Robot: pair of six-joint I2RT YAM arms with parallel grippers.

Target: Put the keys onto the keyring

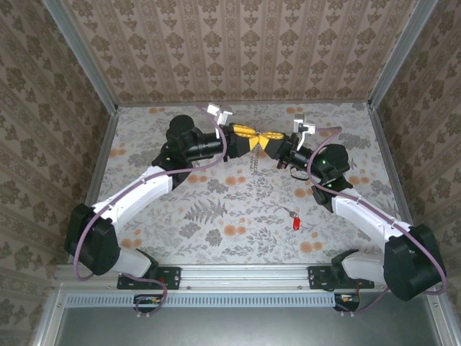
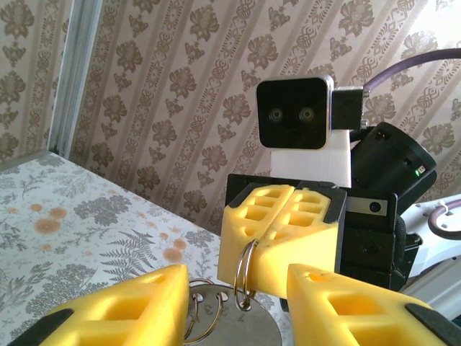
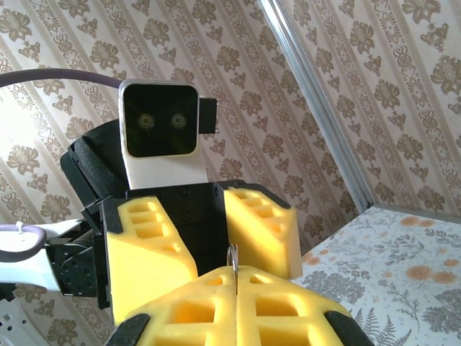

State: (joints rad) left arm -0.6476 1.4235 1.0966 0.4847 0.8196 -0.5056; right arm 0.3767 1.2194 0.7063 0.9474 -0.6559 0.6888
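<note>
Both grippers meet tip to tip above the middle of the table. My right gripper (image 1: 268, 141) (image 3: 235, 277) is shut on the keyring (image 2: 246, 270) (image 3: 233, 254), a thin silver split ring pinched edge-on in its yellow pads. The ring passes through a hole in a round metal tag (image 2: 238, 321) that carries other small rings. My left gripper (image 1: 252, 135) (image 2: 238, 281) faces it with fingers apart, the tag between them; I cannot tell if they touch it. A key (image 1: 294, 220) with a red end lies on the table in front of the right arm.
A short chain (image 1: 253, 163) hangs below the two grippers. The floral table (image 1: 216, 216) is walled by patterned panels on three sides, with metal posts at the back corners. The right gripper's camera block (image 2: 295, 115) sits close in front of the left wrist.
</note>
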